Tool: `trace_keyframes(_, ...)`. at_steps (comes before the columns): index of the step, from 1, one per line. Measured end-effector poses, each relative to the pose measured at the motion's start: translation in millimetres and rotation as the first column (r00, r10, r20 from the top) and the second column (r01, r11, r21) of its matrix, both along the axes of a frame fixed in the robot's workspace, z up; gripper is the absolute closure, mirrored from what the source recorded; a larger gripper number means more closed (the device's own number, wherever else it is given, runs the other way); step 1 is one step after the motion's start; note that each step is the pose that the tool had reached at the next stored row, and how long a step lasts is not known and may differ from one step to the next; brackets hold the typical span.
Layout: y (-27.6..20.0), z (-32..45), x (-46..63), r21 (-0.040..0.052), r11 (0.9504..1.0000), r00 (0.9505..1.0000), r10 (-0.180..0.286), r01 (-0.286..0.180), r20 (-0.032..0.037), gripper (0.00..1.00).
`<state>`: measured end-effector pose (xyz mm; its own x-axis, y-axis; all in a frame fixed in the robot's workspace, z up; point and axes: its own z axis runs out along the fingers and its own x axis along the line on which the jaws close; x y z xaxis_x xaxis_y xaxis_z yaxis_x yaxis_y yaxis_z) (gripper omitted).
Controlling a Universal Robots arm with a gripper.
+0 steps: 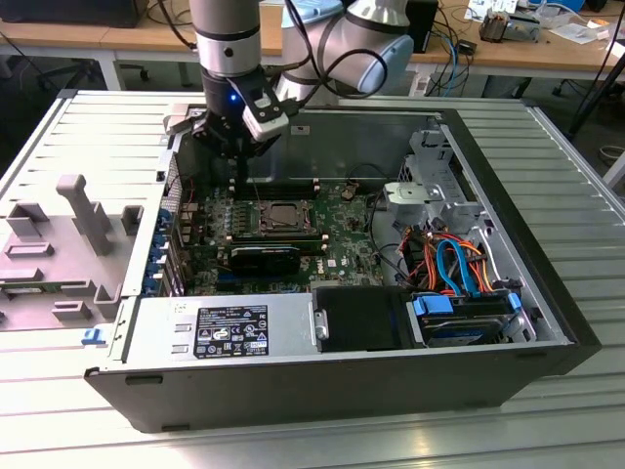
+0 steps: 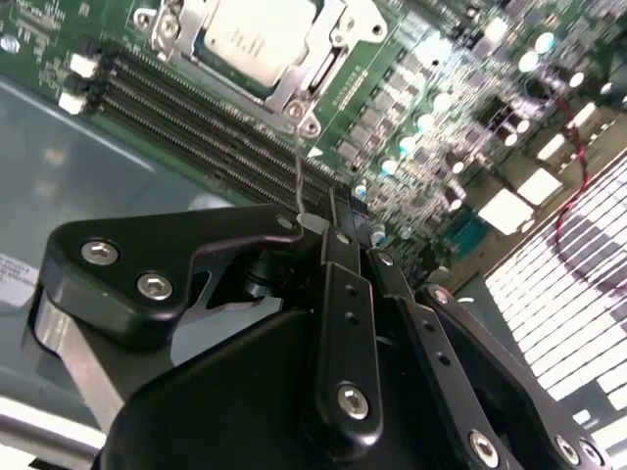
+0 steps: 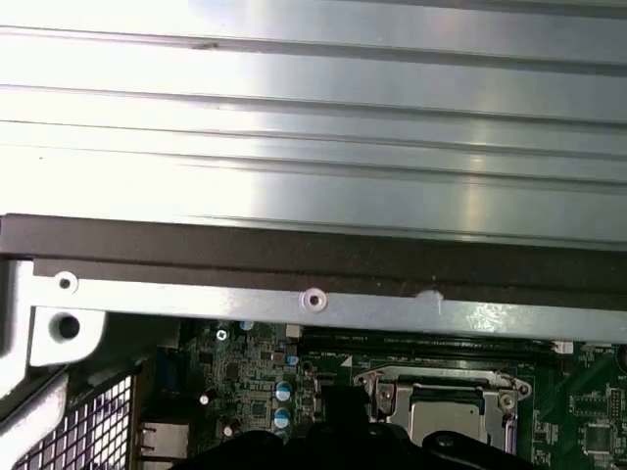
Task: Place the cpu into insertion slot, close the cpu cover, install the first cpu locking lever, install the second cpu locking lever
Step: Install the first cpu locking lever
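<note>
Exterior view, left to right: your hand (image 1: 241, 161) hangs above the board's rear edge, its finger spread impossible to judge, while the cpu (image 1: 285, 212) already sits in the insertion slot (image 1: 264, 227), framed by the cpu cover (image 1: 280, 225).

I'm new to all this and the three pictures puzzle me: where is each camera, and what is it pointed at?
Exterior view: off the arm, looking down into the open computer case; the arm and gripper show.
Second wrist view: rides on the arm, looking past the gripper's black body at the cpu under the cpu cover.
First wrist view: rides on the arm, facing the case wall.
All three share the cpu.
</note>
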<state>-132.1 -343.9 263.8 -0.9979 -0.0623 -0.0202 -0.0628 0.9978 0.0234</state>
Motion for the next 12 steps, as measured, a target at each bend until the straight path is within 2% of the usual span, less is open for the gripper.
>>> trace_keyframes(5, 2.2, -1.0, 3.3, 0.0000, 1.0000, 1.0000, 0.002, -0.002, -0.0012, 0.89)
trace_keyframes(12, 3.4, -2.1, 16.5, 0.0000, 1.0000, 1.0000, 0.008, -0.008, -0.0058, 0.89)
